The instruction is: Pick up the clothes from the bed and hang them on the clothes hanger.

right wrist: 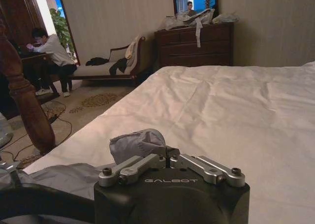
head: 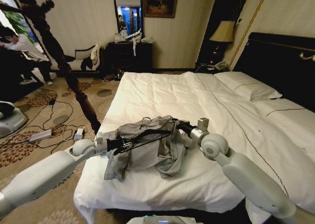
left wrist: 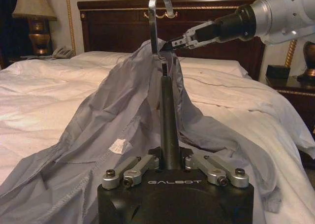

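Nearest me, my left gripper [left wrist: 166, 81] has its jaws pinched on the clothes hanger [left wrist: 165, 47], in front of the clothes [head: 147, 147] at the foot of the bed [head: 197, 101]; my right gripper [right wrist: 167, 155], arm bent inward, nips a grey fold at the collar; cables [head: 54, 120] litter the carpet.

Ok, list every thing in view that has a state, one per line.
clothes: crumpled on the bed, not yet on the hanger, collar pinched.
clothes hanger: held, hook up, in front of the garment.
left gripper: shut on the hanger.
right gripper: shut on the collar.
bed: made.
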Robot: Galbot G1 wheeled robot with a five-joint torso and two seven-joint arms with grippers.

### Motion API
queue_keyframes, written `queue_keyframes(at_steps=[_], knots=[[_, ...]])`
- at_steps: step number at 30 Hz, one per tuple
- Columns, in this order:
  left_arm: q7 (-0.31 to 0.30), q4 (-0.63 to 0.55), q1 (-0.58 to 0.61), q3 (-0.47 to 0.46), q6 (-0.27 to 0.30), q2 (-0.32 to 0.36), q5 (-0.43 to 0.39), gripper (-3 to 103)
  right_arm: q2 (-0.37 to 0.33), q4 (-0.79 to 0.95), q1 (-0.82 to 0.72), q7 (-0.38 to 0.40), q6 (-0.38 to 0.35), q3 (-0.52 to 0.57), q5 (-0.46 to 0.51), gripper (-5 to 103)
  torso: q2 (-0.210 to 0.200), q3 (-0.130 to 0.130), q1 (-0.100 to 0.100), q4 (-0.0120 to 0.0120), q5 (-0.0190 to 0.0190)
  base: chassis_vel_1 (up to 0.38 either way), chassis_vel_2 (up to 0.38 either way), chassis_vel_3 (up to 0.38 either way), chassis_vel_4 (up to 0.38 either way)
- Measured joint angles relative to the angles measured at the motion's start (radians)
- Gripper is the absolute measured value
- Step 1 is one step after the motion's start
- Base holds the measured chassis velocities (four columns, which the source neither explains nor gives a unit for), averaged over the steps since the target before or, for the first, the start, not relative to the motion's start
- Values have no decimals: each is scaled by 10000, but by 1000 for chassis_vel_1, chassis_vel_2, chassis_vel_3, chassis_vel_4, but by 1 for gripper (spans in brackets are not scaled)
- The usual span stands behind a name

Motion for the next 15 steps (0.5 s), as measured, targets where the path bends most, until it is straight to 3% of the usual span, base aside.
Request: queue_keyframes(at_steps=[10, 15], knots=[[-80, -850, 128, -420, 178, 380, -492, 16, -41, -174, 6, -36, -4, 62, -8, 0, 0, 0, 0, -1, 2, 0, 0, 0, 0], [-330, -1135, 92, -308, 410, 231, -610, 16, 52, -95, 44, 30, -6, 17, 69, 0, 0, 0, 0, 0, 3, 0, 0, 0, 0]])
